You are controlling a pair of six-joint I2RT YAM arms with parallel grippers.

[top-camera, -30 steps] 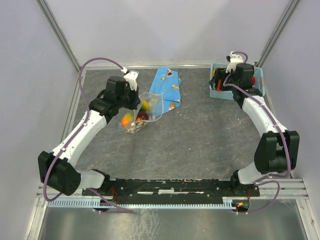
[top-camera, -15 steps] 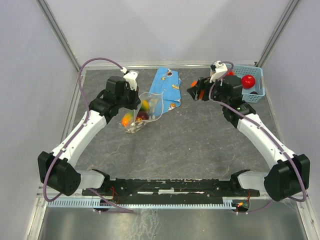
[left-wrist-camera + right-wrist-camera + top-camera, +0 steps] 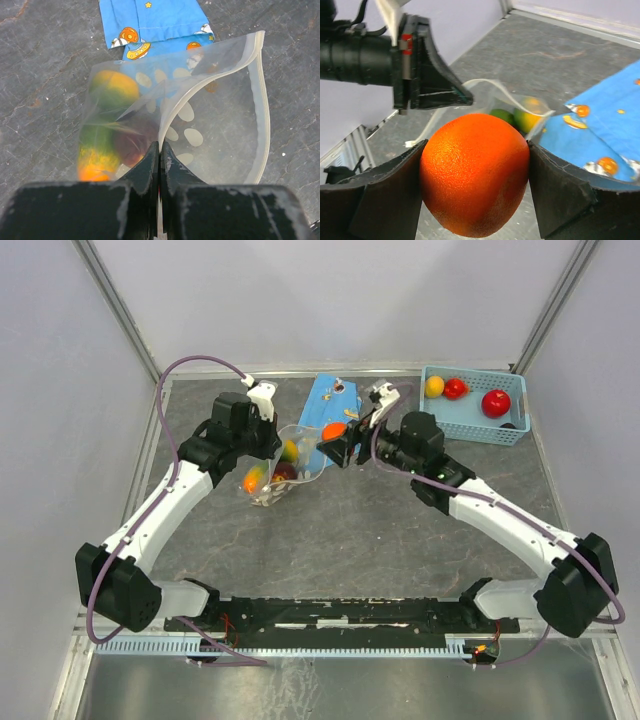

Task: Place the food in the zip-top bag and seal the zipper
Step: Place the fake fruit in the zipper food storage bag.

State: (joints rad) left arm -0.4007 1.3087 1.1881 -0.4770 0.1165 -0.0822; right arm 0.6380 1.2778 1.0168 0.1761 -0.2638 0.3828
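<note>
The clear polka-dot zip-top bag [image 3: 290, 455] lies open at the table's left-middle, with yellow, green, orange and dark purple fruits inside [image 3: 107, 125]. Its whitish zipper [image 3: 263, 110] rims the mouth. My left gripper [image 3: 268, 445] is shut on the bag's mouth edge [image 3: 160, 150] and holds it up. My right gripper [image 3: 335, 440] is shut on an orange toy fruit [image 3: 475, 172], held in the air just right of the bag's mouth. The bag also shows in the right wrist view [image 3: 490, 95].
A flat blue cloth with orange prints [image 3: 335, 420] lies behind the bag. A light-blue mesh basket [image 3: 470, 420] at the back right holds a yellow fruit [image 3: 434, 386] and two red fruits [image 3: 495, 402]. Grey walls enclose the table.
My right arm has swung from the basket leftward across the table, carrying the orange fruit to the bag's mouth. The left arm and bag have not moved.
</note>
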